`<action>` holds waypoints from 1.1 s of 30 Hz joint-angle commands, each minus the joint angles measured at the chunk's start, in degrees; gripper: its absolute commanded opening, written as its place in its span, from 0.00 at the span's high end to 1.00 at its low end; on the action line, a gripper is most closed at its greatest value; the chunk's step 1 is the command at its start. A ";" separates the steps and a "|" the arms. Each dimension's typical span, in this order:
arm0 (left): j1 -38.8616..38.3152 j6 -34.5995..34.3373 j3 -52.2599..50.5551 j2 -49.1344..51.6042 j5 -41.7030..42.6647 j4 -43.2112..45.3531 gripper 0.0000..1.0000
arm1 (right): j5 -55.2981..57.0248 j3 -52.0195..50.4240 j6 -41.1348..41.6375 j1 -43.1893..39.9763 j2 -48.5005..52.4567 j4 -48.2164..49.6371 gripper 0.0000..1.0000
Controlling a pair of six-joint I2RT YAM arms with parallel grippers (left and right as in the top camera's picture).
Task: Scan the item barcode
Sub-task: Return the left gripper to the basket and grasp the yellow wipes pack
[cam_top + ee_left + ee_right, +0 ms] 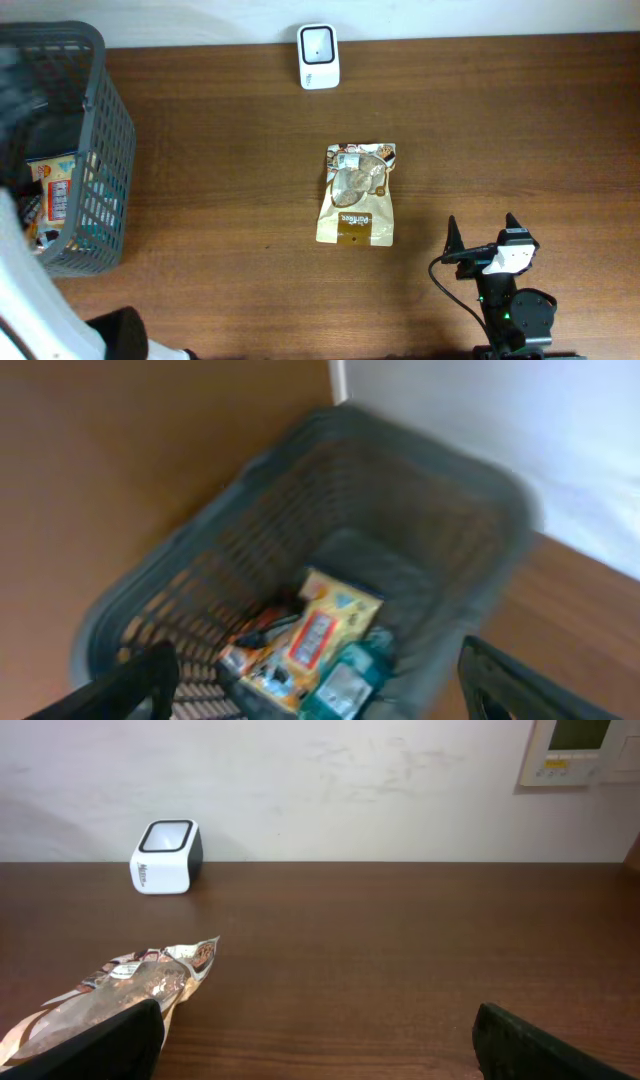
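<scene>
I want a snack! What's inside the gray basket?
Inside the gray basket lie a yellow packet, a teal packet and some smaller packets, too blurred to name. They are piled up, so anything under them is hidden.

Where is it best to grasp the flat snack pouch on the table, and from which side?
Probably from above, pinching the snack pouch across its narrower width: it lies flat, so a sideways approach finds little to hold. The open right gripper is nearest.
</scene>
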 commanded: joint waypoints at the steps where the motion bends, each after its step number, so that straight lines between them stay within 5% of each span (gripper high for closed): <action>1: 9.31 1.14 -7.04 2.78 9.75 0.35 0.14 | 0.48 -0.50 -0.33 0.31 -0.37 -0.09 0.02; 6: 11.54 1.18 -24.06 4.13 9.53 8.20 0.25 | 0.48 -0.50 -0.35 0.31 -0.37 -0.09 0.02; 13: 11.56 1.18 -42.58 8.33 3.54 21.42 0.19 | 0.50 -0.50 -0.35 0.31 -0.37 -0.07 0.02; 33: 12.79 8.00 -45.97 30.82 5.66 33.03 0.18 | 0.50 -0.50 -0.35 0.31 -0.37 -0.07 0.02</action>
